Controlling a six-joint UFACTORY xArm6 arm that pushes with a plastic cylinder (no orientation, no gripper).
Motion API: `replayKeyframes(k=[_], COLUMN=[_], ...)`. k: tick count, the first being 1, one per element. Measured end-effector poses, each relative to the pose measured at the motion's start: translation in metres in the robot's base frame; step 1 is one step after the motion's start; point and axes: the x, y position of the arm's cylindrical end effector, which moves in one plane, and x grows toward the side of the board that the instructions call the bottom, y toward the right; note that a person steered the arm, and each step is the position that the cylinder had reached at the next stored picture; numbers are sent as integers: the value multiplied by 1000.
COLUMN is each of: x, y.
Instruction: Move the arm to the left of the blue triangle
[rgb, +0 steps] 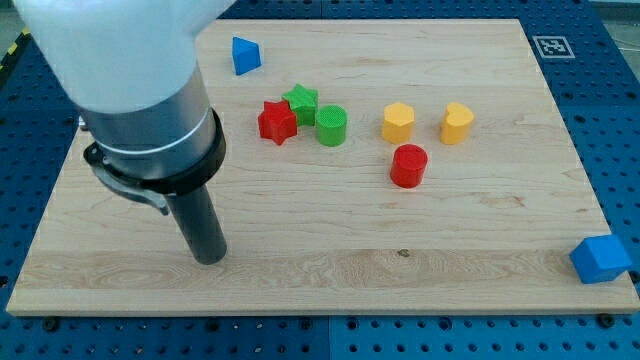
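Observation:
The blue triangle (245, 54) lies near the view's top, left of centre, on the wooden board (480, 240). My tip (209, 258) rests on the board at the view's lower left, well below the blue triangle and slightly to its left. The arm's white and grey body rises from it toward the view's top left. The tip touches no block.
A red star (277, 122), a green star (300, 101) and a green cylinder (331, 126) cluster right of the arm. A yellow hexagon (398, 122), a yellow heart-like block (457, 122) and a red cylinder (408, 166) lie mid-board. A blue cube (600, 259) sits at the board's lower right edge.

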Motion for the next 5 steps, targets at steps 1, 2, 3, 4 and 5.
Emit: replayKeyframes(k=[1,2,3,4,5], x=[-21,-49,-78,-118,-154], y=[0,0,0,0,-5])
